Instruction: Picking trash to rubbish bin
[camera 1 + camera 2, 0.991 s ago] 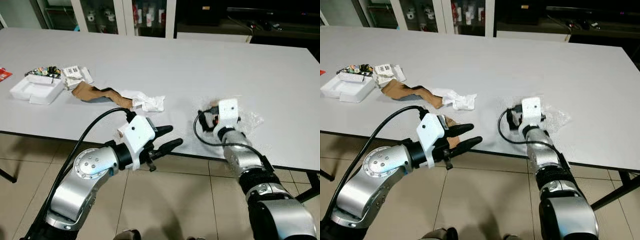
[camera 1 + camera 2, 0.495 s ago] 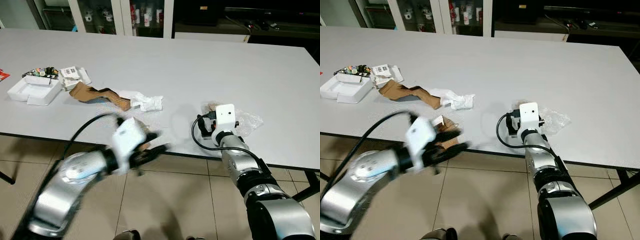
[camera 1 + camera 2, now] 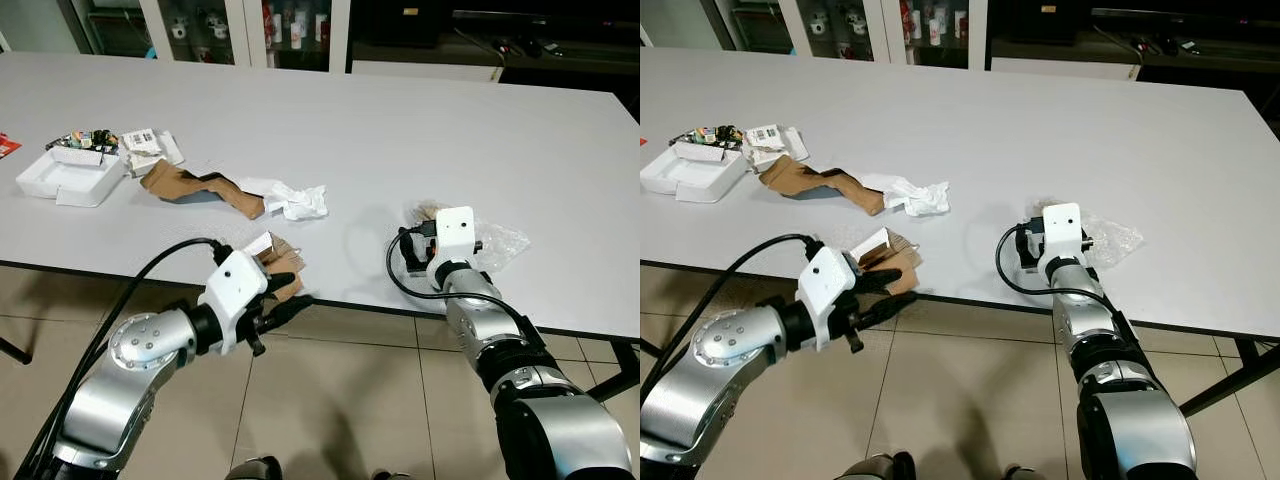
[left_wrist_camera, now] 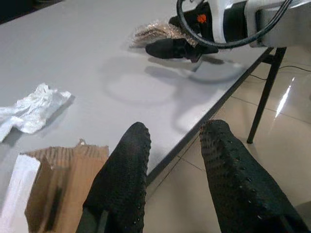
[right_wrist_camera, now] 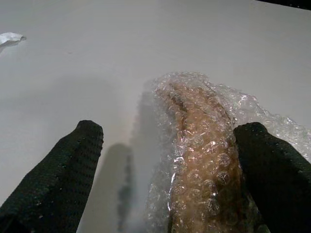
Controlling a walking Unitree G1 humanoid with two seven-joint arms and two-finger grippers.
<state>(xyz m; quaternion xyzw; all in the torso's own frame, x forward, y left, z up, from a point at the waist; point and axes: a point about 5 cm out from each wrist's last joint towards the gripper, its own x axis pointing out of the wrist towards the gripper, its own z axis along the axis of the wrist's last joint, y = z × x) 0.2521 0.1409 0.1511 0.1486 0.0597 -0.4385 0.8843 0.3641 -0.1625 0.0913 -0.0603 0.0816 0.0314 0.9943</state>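
A crumpled sheet of clear bubble wrap (image 3: pixel 497 241) lies near the table's front edge on the right. My right gripper (image 5: pixel 170 128) is open and straddles it, one finger (image 5: pixel 63 174) on each side, with the wrap's brownish fold (image 5: pixel 201 145) in the gap. A torn brown cardboard piece (image 3: pixel 277 258) with a white flap lies at the front edge, left of centre. My left gripper (image 3: pixel 293 292) hovers open beside it at the edge, holding nothing; its fingers (image 4: pixel 124 184) point along the table toward the right arm.
On the white table (image 3: pixel 400 130), further left, lie a crumpled white tissue (image 3: pixel 297 200), a twisted brown paper (image 3: pixel 190 186), a white foam tray (image 3: pixel 68 176) and small packets (image 3: pixel 148 146). Glass cabinets stand behind. Tiled floor (image 3: pixel 350 400) lies below the edge.
My left arm has drawn back to the left and down, from in front of the table to beside the cardboard piece. The right gripper stays over the bubble wrap.
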